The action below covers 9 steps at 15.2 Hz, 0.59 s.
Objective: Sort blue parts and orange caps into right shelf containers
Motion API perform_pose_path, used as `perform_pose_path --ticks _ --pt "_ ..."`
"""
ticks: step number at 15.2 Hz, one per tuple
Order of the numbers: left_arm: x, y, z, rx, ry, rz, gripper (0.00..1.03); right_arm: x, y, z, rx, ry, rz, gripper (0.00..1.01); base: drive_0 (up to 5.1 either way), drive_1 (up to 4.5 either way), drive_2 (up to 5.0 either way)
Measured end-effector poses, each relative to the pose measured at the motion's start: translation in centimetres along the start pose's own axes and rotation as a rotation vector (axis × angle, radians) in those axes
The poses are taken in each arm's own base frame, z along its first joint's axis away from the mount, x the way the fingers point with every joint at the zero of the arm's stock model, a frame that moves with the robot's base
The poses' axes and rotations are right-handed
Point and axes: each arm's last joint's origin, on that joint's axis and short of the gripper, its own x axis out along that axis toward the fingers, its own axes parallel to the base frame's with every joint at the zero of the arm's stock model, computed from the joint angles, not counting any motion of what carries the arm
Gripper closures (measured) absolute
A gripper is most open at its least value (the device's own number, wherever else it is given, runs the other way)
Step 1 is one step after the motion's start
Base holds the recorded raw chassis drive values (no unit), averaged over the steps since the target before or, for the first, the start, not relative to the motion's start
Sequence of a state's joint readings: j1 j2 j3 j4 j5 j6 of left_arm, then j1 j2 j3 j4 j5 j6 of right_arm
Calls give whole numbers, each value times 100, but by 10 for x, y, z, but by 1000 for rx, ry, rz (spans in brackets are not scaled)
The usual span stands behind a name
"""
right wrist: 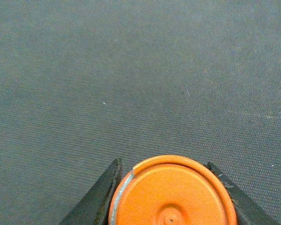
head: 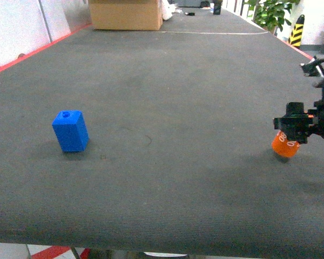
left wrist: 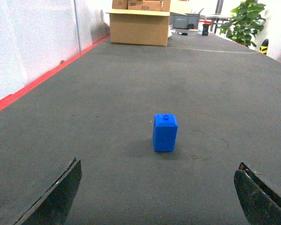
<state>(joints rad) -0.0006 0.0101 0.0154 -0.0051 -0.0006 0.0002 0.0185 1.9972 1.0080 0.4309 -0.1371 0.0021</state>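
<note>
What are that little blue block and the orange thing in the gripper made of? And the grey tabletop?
Blue block: likely molded plastic, uniform color, slightly glossy faces. Orange cap: also looks plastic, smooth, with molded concentric rings on its flat end. Tabletop: seems a dark grey ribbed mat, matte, maybe rubber or woven fabric.

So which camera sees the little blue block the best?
The left wrist view: the blue block stands upright in the middle, whole, with the hole in its top showing. The head view also shows it whole, but off to the left side. The right wrist view misses it, showing only the orange cap.
</note>
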Motion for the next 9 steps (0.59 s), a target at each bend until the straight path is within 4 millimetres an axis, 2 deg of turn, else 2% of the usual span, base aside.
perform_pose_path --ticks 2,3,4,5,6,7,9 --pt "0 0 0 0 0 0 5 -55 7 5 -21 -144 46 57 0 0 0" --pt "0 0 0 0 0 0 5 -91 8 5 -30 -218 48 57 0 0 0" --pt "0 0 0 0 0 0 5 -123 11 -7 -37 -245 39 57 0 0 0" --pt "0 0 0 0 0 0 5 -143 13 -26 -44 -219 21 57 0 0 0" --pt "0 0 0 0 0 0 5 -165 18 -55 -69 -181 -1 57 0 0 0" --pt "0 0 0 0 0 0 5 -170 20 -55 -86 -206 0 57 0 0 0" --pt "6 -5 1 6 169 126 5 -170 20 -48 -101 -230 -4 57 0 0 0"
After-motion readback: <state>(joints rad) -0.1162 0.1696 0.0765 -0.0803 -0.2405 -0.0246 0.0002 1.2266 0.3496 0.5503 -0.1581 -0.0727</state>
